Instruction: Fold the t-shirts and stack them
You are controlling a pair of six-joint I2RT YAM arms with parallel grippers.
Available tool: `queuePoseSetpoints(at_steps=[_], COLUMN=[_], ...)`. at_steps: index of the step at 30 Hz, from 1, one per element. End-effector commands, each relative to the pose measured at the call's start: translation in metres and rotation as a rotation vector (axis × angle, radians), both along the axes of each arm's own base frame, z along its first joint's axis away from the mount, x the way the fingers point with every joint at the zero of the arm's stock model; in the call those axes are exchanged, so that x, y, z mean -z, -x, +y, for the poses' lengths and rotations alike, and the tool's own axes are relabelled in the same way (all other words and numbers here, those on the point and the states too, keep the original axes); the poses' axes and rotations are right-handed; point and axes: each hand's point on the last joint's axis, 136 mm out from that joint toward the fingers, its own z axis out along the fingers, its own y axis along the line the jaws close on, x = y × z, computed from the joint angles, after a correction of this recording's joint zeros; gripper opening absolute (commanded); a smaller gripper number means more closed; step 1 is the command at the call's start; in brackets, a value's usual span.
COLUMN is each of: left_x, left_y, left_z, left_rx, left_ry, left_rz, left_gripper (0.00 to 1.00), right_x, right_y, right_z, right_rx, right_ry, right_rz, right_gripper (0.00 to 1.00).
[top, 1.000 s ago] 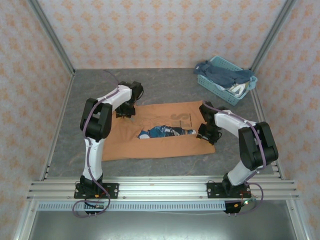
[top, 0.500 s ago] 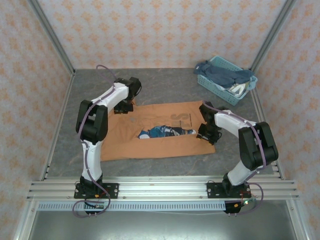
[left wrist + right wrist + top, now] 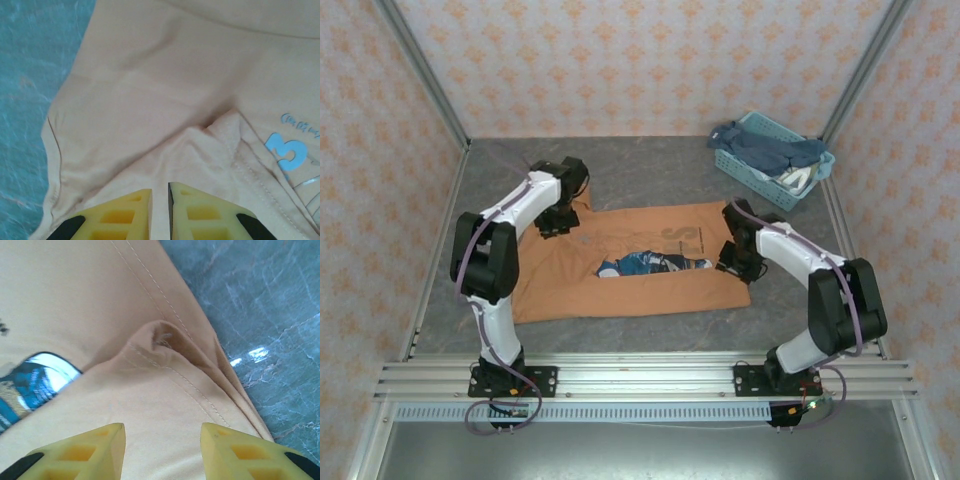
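Cloth hides a good deal from you. At the far left corner of the orange-brown t-shirt [image 3: 620,285], the left claw [image 3: 556,222] sits under its own wrist in the top view, so its fingertips are out of sight. In the left wrist view the bottom edge cuts off the lower part of its fingers [image 3: 125,215]. Across the shirt's middle a near flap lies over the lower part of the print [image 3: 650,264], leaving a thin blue strip. You cannot tell collar from hem from above. Beyond the shirt's far right corner, the dark blue t-shirt [image 3: 765,150] and the white t-shirt [image 3: 798,178] are bundled in the basket [image 3: 748,172], and their shapes cannot be read.

Your left arm [image 3: 485,260] reaches well forward, with its elbel bent out past the shirt's left edge and its wrist turned down onto the far left corner. Its claw is narrow, with a slim slit between the fingers. A ridge of shirt cloth runs up into that slit, so it is pinching the shirt.

Your right arm [image 3: 820,275] bends at the elbow to the right of the shirt. The right claw [image 3: 738,262] points down at the shirt's right edge. Its fingers [image 3: 80,452] stand about half apart, with a raised fold of hem just beyond them. You cannot tell whether the tips press the cloth.

The shirt lies spread on the worktop [image 3: 650,170] between the two claws. Its long axis runs left to right, and the blue strip of print lies along that same line.
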Motion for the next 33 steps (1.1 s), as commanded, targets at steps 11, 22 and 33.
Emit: queuePoseSetpoints(at_steps=[11, 22, 33], left_x=[-0.017, 0.019, 0.057], left_y=[-0.156, -0.249, -0.249], left_z=[0.048, 0.045, 0.023], left_rx=[-0.173, -0.169, -0.091], left_ry=[0.157, 0.212, 0.112], left_rz=[-0.338, -0.483, -0.416], left_gripper=[0.40, 0.50, 0.52], right_x=[-0.045, -0.031, -0.030], right_y=[-0.140, -0.190, -0.195], right_z=[0.006, 0.000, -0.002], right_rx=[-0.033, -0.041, -0.035], right_ry=[0.022, 0.056, 0.057], right_rz=[-0.264, -0.279, -0.269], right_gripper=[0.45, 0.49, 0.49])
